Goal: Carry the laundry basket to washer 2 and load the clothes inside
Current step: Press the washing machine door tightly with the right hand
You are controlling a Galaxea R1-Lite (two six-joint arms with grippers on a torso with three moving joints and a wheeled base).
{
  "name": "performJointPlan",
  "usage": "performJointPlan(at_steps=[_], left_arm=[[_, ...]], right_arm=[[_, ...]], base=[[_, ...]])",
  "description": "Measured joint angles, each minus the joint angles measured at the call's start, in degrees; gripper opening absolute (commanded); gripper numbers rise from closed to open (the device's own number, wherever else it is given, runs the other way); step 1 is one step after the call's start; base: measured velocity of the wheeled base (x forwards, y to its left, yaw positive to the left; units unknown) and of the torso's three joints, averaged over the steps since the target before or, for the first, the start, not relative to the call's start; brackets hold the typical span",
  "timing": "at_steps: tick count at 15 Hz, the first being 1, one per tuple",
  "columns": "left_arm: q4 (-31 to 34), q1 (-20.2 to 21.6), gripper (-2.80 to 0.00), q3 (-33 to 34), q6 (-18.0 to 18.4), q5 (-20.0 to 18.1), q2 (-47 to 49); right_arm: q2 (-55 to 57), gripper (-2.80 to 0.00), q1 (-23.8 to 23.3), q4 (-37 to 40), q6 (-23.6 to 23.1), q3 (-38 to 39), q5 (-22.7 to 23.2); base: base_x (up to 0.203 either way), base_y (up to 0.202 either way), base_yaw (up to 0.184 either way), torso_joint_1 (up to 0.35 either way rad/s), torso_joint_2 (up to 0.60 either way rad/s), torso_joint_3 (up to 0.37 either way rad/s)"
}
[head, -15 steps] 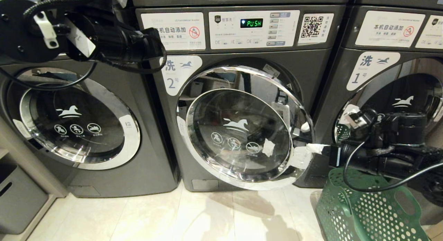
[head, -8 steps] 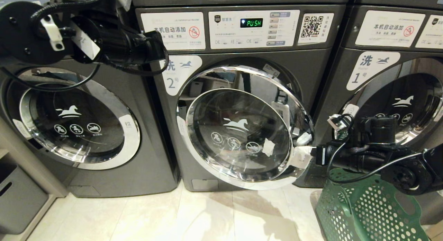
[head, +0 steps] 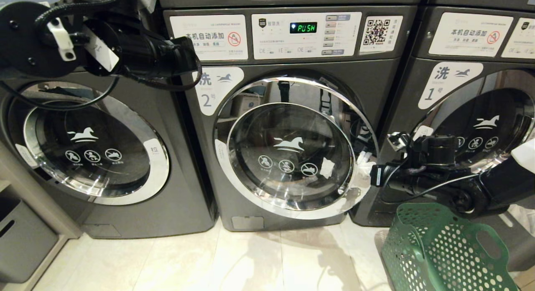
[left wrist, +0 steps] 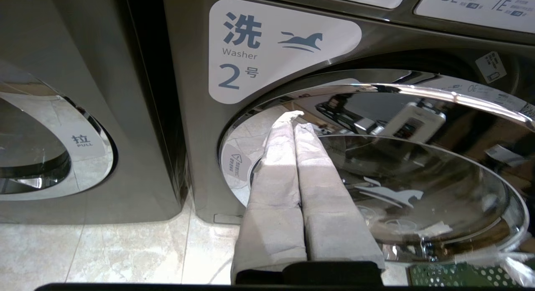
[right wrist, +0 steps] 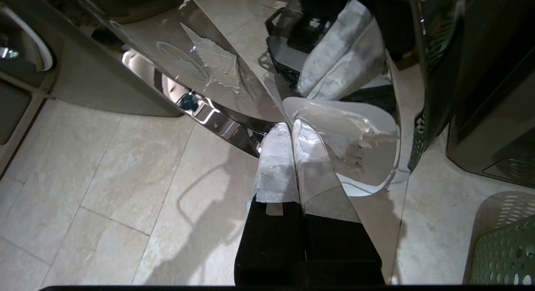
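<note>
Washer 2 (head: 217, 88) stands in the middle, its round chrome-rimmed glass door (head: 292, 149) almost flat against the front. My right gripper (head: 364, 174) is shut and empty. Its white-wrapped fingertips (right wrist: 288, 130) press on the door's handle edge (right wrist: 355, 149) at the door's right side. The green perforated laundry basket (head: 443, 249) sits on the floor at the lower right, below my right arm. No clothes show in any view. My left gripper (left wrist: 294, 117) is shut on nothing and held high at the left, pointing toward the door's upper left rim.
Washer 1 (head: 480, 115) stands to the right behind my right arm, and another washer (head: 92, 144) to the left. A grey bin (head: 21, 236) sits at the lower left. Pale floor tiles (head: 250, 261) lie in front of the machines.
The door of washer 2 has swung from ajar to nearly flat against the machine. My right arm has moved left and up along with it. The left arm has kept still.
</note>
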Motion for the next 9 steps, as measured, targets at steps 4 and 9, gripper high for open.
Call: performJointPlan(at_steps=[4,9], left_arm=[[0.1,0.1,-2.80,-0.1,0.1,0.1,-1.3],[0.8,0.1,-2.80,0.0,0.2,1.9,-4.9]], right_arm=[[5.5,-2.80,-0.1,0.0,0.1,-7.7,-2.3],[15.8,-2.80,-0.1,0.2,-0.1,-24.2,-6.6]], base=[[0.000,0.000,0.000,0.000,0.00,0.000],[0.000,0.000,0.000,0.000,0.00,0.000]])
